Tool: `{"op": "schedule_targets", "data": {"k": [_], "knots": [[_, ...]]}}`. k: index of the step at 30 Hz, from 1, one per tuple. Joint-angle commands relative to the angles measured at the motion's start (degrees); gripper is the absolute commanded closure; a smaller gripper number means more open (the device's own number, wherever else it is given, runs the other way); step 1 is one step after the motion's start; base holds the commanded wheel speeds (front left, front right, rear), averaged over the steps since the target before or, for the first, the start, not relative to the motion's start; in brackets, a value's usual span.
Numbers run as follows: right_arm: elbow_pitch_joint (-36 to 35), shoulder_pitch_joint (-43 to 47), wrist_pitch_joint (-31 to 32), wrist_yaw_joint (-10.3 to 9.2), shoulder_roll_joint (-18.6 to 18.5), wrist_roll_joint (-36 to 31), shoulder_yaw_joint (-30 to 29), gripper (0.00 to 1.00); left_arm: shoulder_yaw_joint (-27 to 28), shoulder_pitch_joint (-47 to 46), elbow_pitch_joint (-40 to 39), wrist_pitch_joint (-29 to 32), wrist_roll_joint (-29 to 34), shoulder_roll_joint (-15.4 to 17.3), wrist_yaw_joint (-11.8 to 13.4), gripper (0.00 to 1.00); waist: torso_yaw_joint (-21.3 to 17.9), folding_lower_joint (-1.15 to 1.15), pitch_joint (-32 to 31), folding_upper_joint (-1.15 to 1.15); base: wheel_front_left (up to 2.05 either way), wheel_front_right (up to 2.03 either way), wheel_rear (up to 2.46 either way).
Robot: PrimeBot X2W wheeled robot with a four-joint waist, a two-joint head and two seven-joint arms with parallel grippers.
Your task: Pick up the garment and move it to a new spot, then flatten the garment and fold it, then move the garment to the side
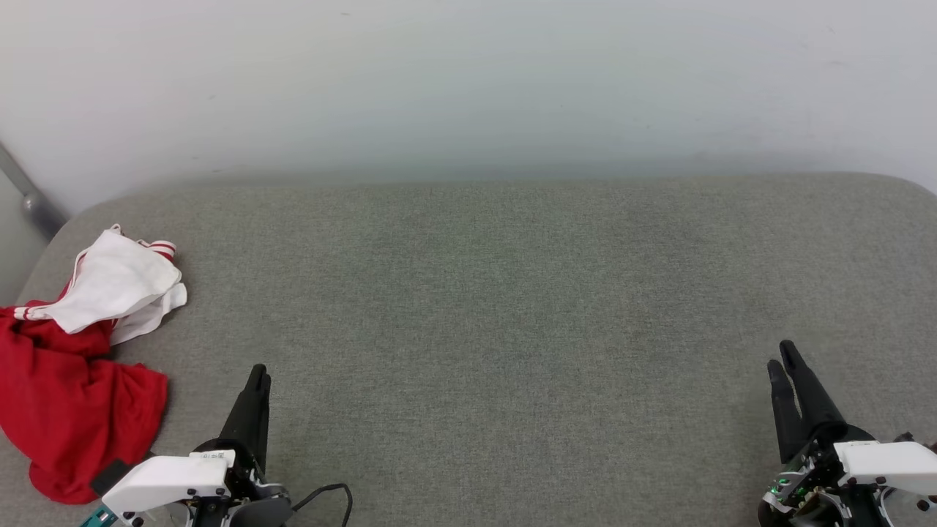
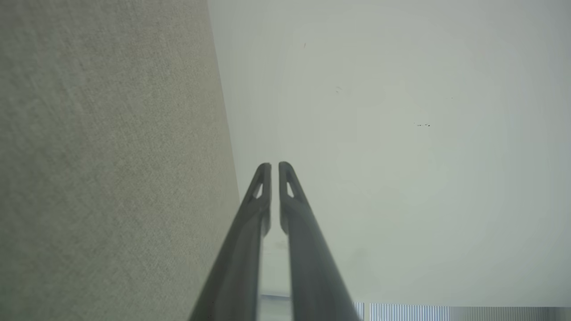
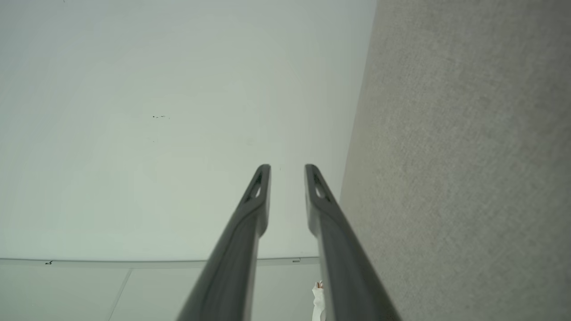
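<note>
In the head view, the garment (image 1: 73,380) is seen crumpled at the left edge of the grey surface (image 1: 512,329). The left gripper (image 1: 258,375) is held just beside it, near the front edge. The right gripper (image 1: 781,359) is held near the front right corner.

In the left wrist view, the left gripper (image 2: 274,166) is seen closed and empty.

In the right wrist view, the right gripper (image 3: 287,168) is shown slightly parted, with nothing held.

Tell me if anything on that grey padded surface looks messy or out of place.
Yes: the garment lies crumpled in a heap at the far left edge of the grey surface, red body bunched, a white sleeve flopped over it. Nothing else stands out.
</note>
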Motion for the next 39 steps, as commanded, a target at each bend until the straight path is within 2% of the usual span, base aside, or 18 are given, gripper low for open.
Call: {"op": "schedule_targets", "data": {"k": [1, 9, 15, 28, 39], "knots": [[-0.7, -0.4, -0.5, 0.00, 0.0, -0.1, 0.2, 0.00, -0.5, -0.7, -0.6, -0.4, -0.1, 0.0, 0.0, 0.00, 0.0, 0.00, 0.0, 0.00, 0.00, 0.00, 0.00], [-1.4, -0.2, -2.9, 0.00, 0.0, -1.3, 1.5, 0.00, -3.4, -1.5, -1.4, -2.9, 0.2, 0.1, 0.0, 0.00, 0.0, 0.00, 0.0, 0.00, 0.00, 0.00, 0.00], [-2.1, -0.1, -4.5, 0.00, 0.0, -4.9, 2.1, 0.00, -4.9, -2.1, -2.0, -4.5, 4.6, 0.1, 0.0, 0.00, 0.0, 0.00, 0.1, 0.00, 0.00, 0.00, 0.00], [-4.3, 0.0, -7.6, 0.00, -0.1, -21.1, 4.0, 0.00, -6.4, -1.9, -5.5, -7.6, 19.3, 0.1, 0.0, 0.00, 0.2, 0.00, 0.1, 0.00, 0.00, 0.00, 0.00], [-6.0, 0.7, -10.0, 0.00, -0.2, -36.6, 4.7, 0.00, -8.9, -1.9, -7.8, -10.0, 34.0, 0.1, 1.1, 0.00, 0.5, 0.00, -0.1, 0.00, 0.00, 0.00, 0.00]]}}
